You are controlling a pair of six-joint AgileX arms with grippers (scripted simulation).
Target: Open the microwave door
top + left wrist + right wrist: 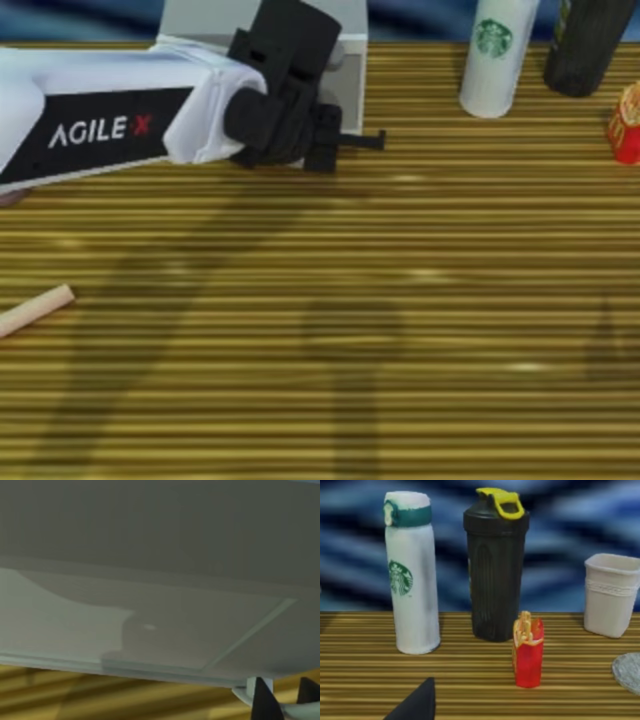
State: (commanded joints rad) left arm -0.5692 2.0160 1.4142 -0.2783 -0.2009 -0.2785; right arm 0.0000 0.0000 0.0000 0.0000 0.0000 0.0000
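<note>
At the upper middle of the top view, the left gripper [372, 140] is beside the microwave [345, 30] front; whether it is clenched I cannot tell.

top overhead; left wrist hugs microwave [160, 555].

Striped wooden table [420, 300]: microwave [345, 30] top centre, white green-logo cup [495, 55] and black shaker bottle [590, 45] upper right, red fries carton [626, 125] right edge, wooden stick [35, 308] left edge.
</note>
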